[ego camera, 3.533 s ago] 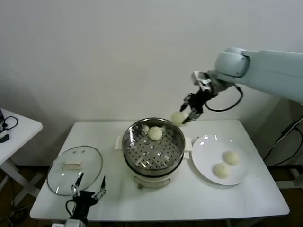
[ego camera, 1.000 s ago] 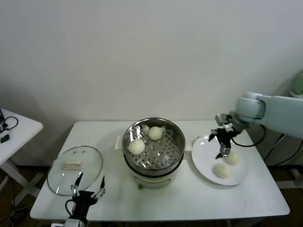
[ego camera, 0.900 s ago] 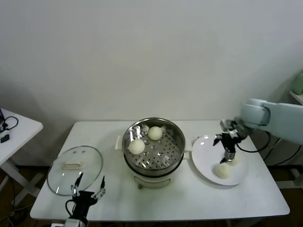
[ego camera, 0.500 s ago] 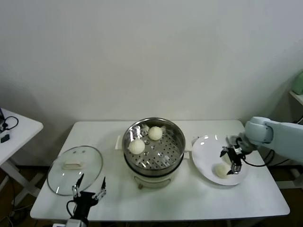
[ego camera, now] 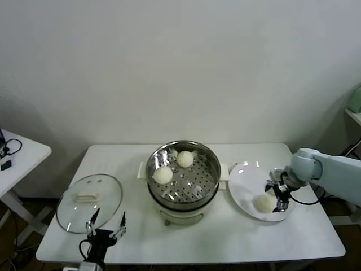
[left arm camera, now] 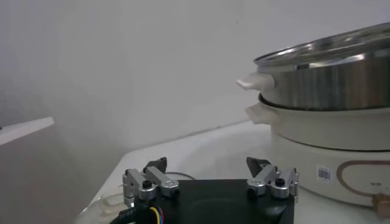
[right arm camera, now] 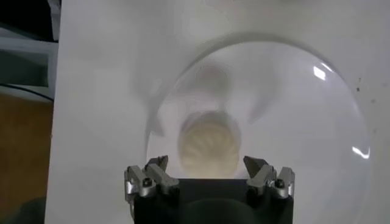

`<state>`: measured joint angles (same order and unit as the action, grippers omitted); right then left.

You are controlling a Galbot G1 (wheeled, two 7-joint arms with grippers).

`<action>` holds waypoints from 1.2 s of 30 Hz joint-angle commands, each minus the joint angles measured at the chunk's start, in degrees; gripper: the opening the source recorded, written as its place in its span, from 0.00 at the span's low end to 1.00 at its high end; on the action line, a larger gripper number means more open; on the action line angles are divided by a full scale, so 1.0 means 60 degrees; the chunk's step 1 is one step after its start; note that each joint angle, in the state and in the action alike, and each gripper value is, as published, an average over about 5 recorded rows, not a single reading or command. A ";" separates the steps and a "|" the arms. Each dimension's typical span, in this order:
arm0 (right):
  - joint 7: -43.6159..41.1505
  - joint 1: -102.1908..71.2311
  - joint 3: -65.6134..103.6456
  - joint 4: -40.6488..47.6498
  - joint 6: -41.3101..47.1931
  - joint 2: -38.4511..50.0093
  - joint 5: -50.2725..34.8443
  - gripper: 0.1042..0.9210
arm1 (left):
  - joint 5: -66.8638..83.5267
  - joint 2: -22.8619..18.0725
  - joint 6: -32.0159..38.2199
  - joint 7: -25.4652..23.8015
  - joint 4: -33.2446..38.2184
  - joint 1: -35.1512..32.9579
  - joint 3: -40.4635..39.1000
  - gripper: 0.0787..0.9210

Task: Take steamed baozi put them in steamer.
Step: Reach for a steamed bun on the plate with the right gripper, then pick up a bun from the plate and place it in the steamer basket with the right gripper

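The steamer (ego camera: pixel 183 189) stands mid-table with two baozi on its perforated tray, one at the front left (ego camera: pixel 162 175) and one at the back (ego camera: pixel 184 158). A third baozi (ego camera: pixel 263 203) lies on the white plate (ego camera: pixel 245 180). My right gripper (ego camera: pixel 280 196) is low over the plate right beside it; a fourth bun shows partly behind the gripper's fingers in the head view. In the right wrist view the gripper (right arm camera: pixel 207 163) is open, with a baozi (right arm camera: pixel 209 143) on the plate (right arm camera: pixel 292 122) just ahead between its fingers. My left gripper (ego camera: pixel 105 227) is open and parked at the front left.
A glass lid (ego camera: pixel 89 202) lies flat at the table's left, just behind the left gripper. A small side table (ego camera: pixel 17 152) stands further left. The left wrist view shows the steamer's side (left arm camera: pixel 329 91) close by.
The right gripper let its bun go into the steamer, which now holds two. It then swung right and came down over the plate, open around a bun. The left arm stayed still.
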<state>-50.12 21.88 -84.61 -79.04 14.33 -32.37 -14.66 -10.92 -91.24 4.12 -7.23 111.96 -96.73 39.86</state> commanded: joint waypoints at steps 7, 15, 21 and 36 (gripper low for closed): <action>0.0012 -0.0777 0.0703 0.0783 -0.0049 -0.0372 0.0231 0.88 | 0.0018 -0.0013 0.0002 0.0000 -0.0035 -0.0003 0.0066 0.88; -0.0119 -0.0952 0.0826 0.0964 -0.0069 -0.0523 0.0192 0.87 | 0.0091 -0.0002 -0.0018 0.0000 -0.0039 0.0018 0.0166 0.88; -0.0230 -0.0972 0.0876 0.1001 -0.0084 -0.0559 0.0160 0.78 | 0.0099 0.0009 -0.0031 0.0004 -0.0034 0.0001 0.0157 0.88; -0.0888 0.2215 -0.1183 0.0241 -0.0889 -0.0240 -0.0554 0.62 | 0.0044 0.0063 -0.0118 0.0014 0.0040 -0.0012 0.0124 0.88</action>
<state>-53.71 22.80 -83.50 -75.13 11.58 -34.20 -15.67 -10.59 -90.87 3.45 -7.13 112.10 -96.73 40.56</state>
